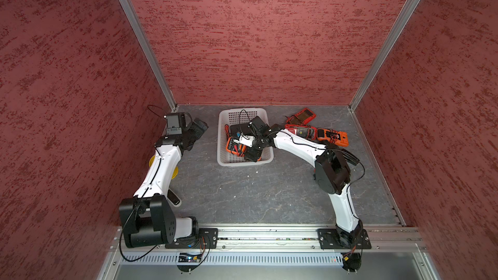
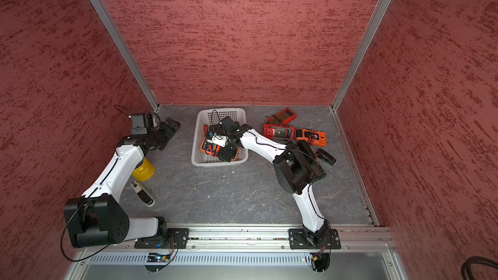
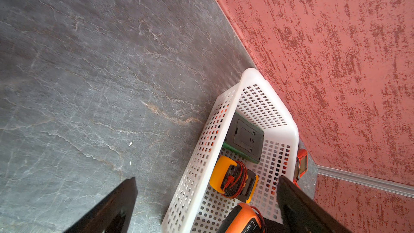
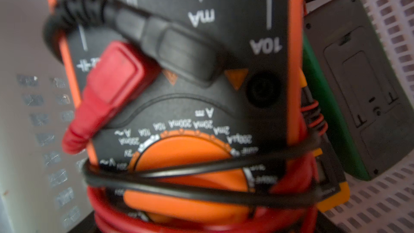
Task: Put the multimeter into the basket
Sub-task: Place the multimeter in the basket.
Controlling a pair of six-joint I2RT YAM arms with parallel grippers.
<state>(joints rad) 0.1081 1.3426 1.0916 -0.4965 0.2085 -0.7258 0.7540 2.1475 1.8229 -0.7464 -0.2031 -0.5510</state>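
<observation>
Under the right end effector (image 1: 249, 144), a multimeter (image 1: 231, 144) lies in the basket (image 1: 220, 130); to its right, three more multimeters (image 1: 300, 131) lie on the bench (image 1: 242, 189).

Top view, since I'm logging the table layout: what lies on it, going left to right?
Yellow cup → white basket → two red multimeters → orange multimeter.

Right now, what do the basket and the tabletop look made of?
Basket: white moulded plastic, slightly glossy; the uniform grid holes and rounded rim suggest it. Tabletop: matte grey with pale stone-like veins; it could be slate or a printed laminate, I cannot tell which.
</observation>
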